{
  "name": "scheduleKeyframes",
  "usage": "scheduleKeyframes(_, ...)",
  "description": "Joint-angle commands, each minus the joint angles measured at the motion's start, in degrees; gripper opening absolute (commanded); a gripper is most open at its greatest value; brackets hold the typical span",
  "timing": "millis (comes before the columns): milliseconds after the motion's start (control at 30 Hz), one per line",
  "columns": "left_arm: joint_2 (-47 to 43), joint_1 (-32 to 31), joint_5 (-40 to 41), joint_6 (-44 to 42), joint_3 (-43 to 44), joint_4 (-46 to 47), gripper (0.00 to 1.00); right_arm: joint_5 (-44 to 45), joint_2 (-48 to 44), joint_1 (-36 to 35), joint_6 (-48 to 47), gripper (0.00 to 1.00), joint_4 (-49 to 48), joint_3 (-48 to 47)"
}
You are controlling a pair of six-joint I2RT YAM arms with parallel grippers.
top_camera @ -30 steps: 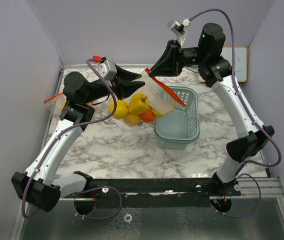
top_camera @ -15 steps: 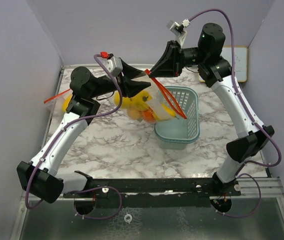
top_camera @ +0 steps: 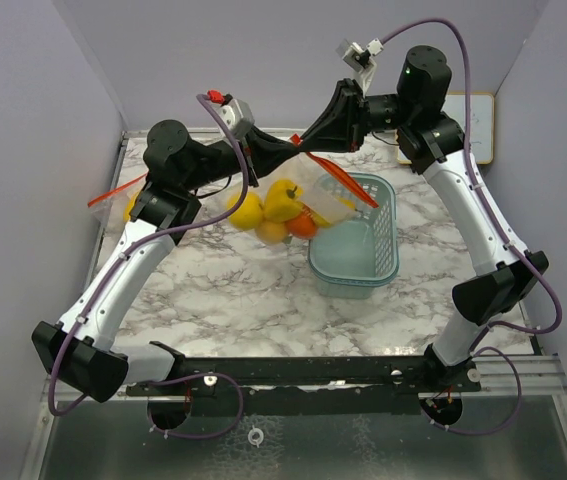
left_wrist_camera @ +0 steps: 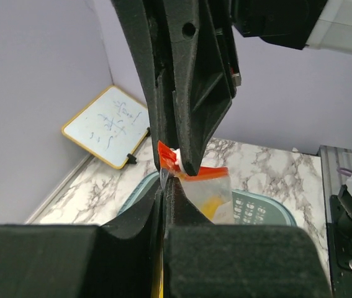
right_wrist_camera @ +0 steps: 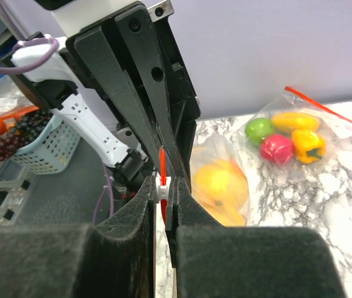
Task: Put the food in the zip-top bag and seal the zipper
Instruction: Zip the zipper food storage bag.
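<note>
Left hand (top_camera: 285, 155) moved right to end of zipper (top_camera: 341, 180), now clamped on bag (top_camera: 325, 203) beside right hand (top_camera: 315, 142), also clamped; food (top_camera: 281, 203) inside, seal still open.

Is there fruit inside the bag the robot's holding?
Yes, inside. Yellow and orange fruits show through the clear bag held by the left pincer and right pincer.

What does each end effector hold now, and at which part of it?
Both hold the zip-top bag with the food inside: left end effector and right end effector are shut on its orange zipper strip, close together.
</note>
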State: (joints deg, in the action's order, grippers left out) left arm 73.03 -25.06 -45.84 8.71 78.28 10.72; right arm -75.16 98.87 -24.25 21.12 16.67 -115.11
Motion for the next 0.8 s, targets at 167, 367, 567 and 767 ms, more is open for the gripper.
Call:
scheduleKeyframes(167,-1.57,0.1,15.86,-1.27,6.04,-1.26,0.0,4.52,-0.44,-0.18,-10.0,0.02,11.2,0.68)
scheduleKeyframes(367,-2.97,0.33,18.0,-1.54,6.79,-1.37,0.0,5.01,-0.97,0.46,-12.7,0.02,12.82,2.96)
scheduleKeyframes(567,-5.41,1.08,21.38,-2.39,6.77,-1.74,0.0,3.83,-1.22,1.47,-14.32,0.02,12.76,5.65)
scheduleKeyframes(767,-7.71,2.04,24.31,-5.27,7.9,-4.12,0.0,3.24,-2.2,2.52,-16.41,0.02,13.04,9.37)
